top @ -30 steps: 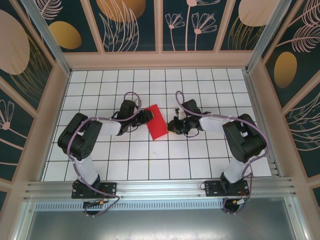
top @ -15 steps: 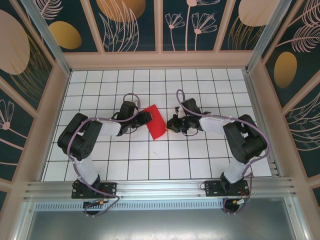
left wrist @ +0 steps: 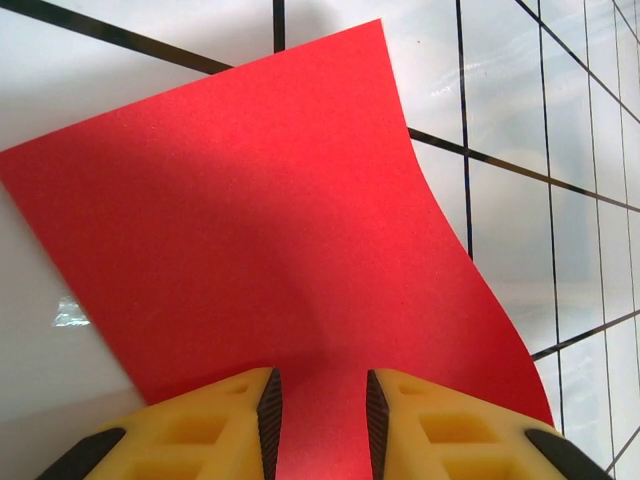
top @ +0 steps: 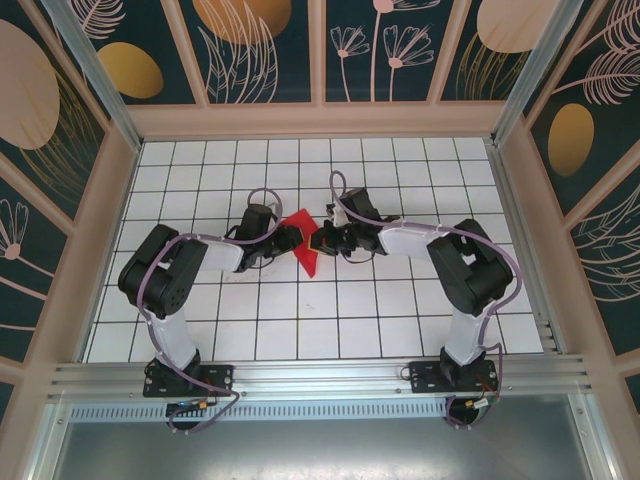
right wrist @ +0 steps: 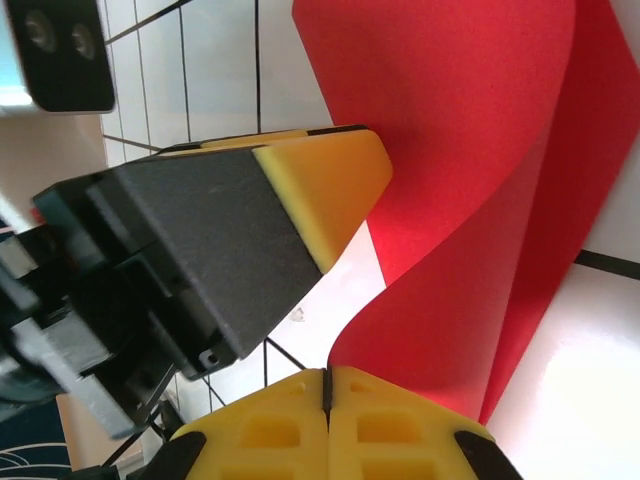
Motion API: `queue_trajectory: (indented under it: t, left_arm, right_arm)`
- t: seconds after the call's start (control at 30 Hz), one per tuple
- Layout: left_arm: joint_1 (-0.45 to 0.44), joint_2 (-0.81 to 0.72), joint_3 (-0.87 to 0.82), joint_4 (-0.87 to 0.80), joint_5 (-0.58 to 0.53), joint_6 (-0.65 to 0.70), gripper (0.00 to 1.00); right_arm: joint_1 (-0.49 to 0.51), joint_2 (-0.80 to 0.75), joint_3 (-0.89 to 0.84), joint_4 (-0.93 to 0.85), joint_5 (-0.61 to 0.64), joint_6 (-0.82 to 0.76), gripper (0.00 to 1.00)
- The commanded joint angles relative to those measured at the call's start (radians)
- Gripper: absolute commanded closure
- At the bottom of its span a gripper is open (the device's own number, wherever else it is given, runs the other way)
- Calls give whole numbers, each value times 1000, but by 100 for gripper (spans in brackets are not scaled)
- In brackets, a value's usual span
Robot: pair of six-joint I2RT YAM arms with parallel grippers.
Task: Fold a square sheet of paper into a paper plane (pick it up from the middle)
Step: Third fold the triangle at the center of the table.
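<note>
Our left gripper (left wrist: pixel 320 392), fingers slightly apart, pins the sheet (left wrist: pixel 250 220) so it won't slide. Our right gripper (right wrist: pixel 327 380) pinches its edge tight, curling it over to fold.

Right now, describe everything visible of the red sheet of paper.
The square sheet of paper is thin, plain bright red, matte and unmarked. It sits mid-table on the white gridded table, with one side flat and the other raised in a smooth curl. The right gripper is shut on the raised edge. The left gripper, jaws apart, seems to rest on the opposite, flat edge.
</note>
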Motion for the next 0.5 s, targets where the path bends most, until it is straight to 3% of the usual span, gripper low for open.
queue_trajectory:
  t: [0.0, 0.17, 0.47]
  left_arm:
    - [-5, 8, 9, -46, -17, 26, 68]
    - [-5, -35, 24, -43, -14, 12, 67]
    - [-4, -85, 14, -99, -162, 17, 69]
  right_arm:
    - [12, 39, 34, 39, 8, 8, 93]
    - [15, 67, 34, 56, 29, 12, 92]
    - [17, 85, 30, 56, 61, 17, 92]
